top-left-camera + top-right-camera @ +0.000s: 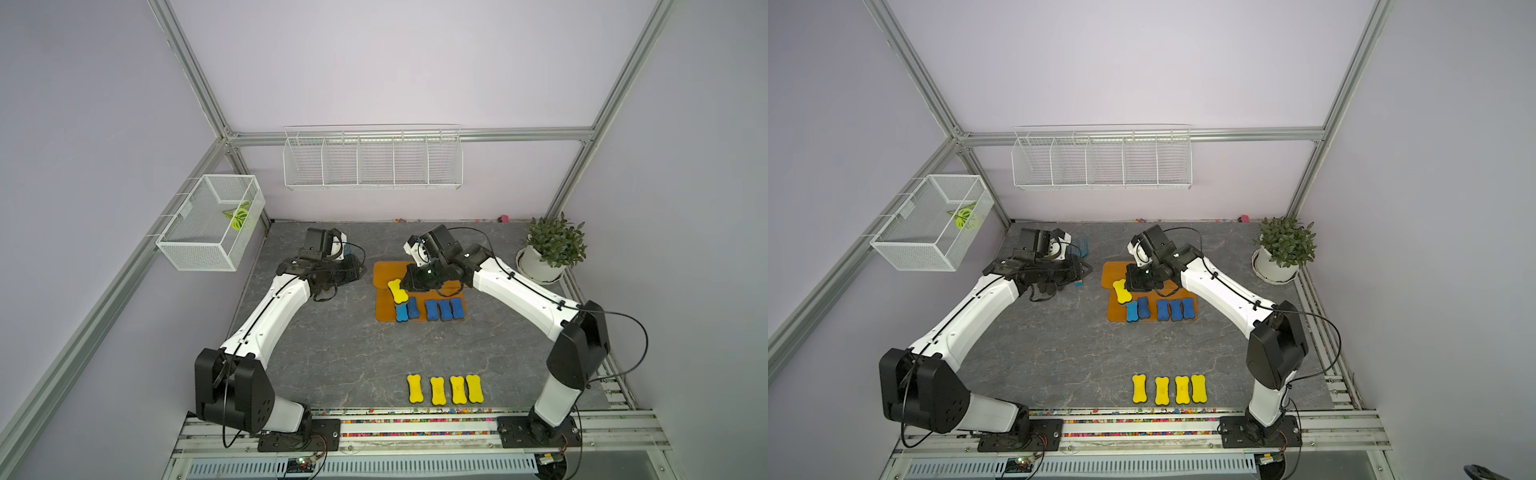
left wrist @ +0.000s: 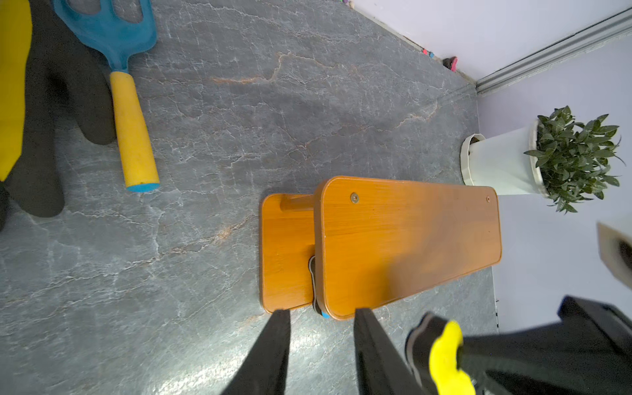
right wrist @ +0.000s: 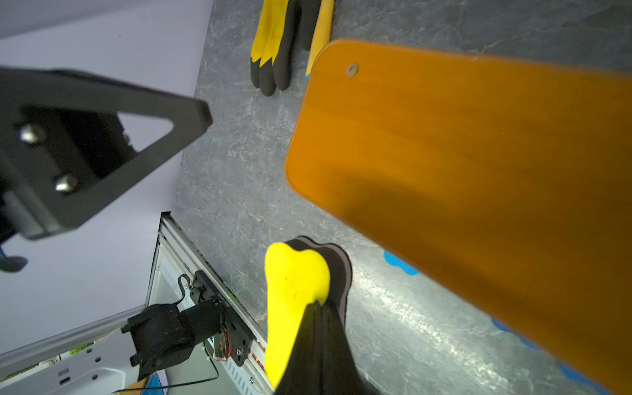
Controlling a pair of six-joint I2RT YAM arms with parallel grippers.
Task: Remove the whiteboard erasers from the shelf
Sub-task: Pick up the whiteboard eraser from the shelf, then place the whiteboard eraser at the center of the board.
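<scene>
The orange two-tier shelf (image 1: 384, 272) (image 1: 1112, 269) stands mid-table. Several blue whiteboard erasers (image 1: 432, 310) (image 1: 1163, 309) lie in a row on its lower board. My right gripper (image 3: 319, 304) is shut on a yellow eraser (image 3: 294, 287) (image 1: 398, 291), held by its narrow middle above the shelf's left end. The shelf's upper board (image 3: 461, 154) is bare. Several yellow erasers (image 1: 444, 389) (image 1: 1169, 389) lie side by side near the table's front edge. My left gripper (image 2: 323, 311) (image 1: 359, 270) hovers left of the shelf (image 2: 410, 239), open and empty.
A yellow-and-black glove (image 2: 13, 85) and a blue hand rake with a yellow handle (image 2: 133, 130) lie under the left arm. A potted plant (image 1: 544, 253) stands at the back right. White wire baskets (image 1: 372, 162) (image 1: 212, 224) hang on the walls.
</scene>
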